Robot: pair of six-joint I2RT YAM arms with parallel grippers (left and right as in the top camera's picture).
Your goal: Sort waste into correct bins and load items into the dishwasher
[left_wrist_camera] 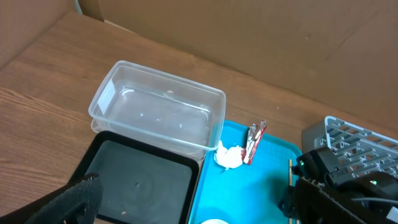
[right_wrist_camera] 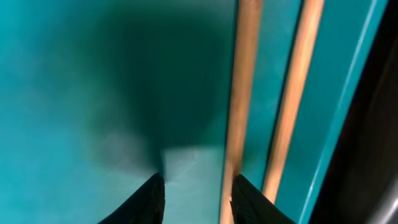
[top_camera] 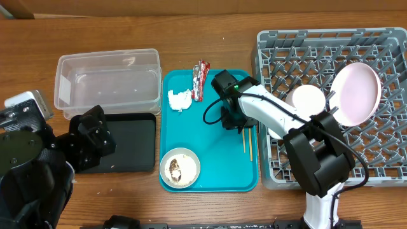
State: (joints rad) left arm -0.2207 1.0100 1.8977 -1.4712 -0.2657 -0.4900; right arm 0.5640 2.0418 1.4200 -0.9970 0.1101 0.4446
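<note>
My right gripper point(top_camera: 230, 119) is low over the teal tray point(top_camera: 210, 159), beside the pair of wooden chopsticks point(top_camera: 247, 141). In the right wrist view its jaws point(right_wrist_camera: 198, 180) stand open, with bare tray between them. One chopstick point(right_wrist_camera: 239, 93) runs along the inner edge of the right finger and the other point(right_wrist_camera: 292, 106) lies outside it. A crumpled white tissue point(top_camera: 179, 100) and a red-and-silver wrapper point(top_camera: 199, 79) lie at the tray's far end. A grey-rimmed bowl point(top_camera: 180, 168) holding food scraps sits at the near end. My left gripper point(top_camera: 102, 135) hangs wide open over the black tray point(top_camera: 130, 143).
The clear tub point(top_camera: 107, 83) stands behind the black tray. The grey dish rack point(top_camera: 381, 146) on the right holds a pale-pink plate point(top_camera: 356, 92) on edge and a pale round dish point(top_camera: 308, 100). A cardboard wall runs along the back.
</note>
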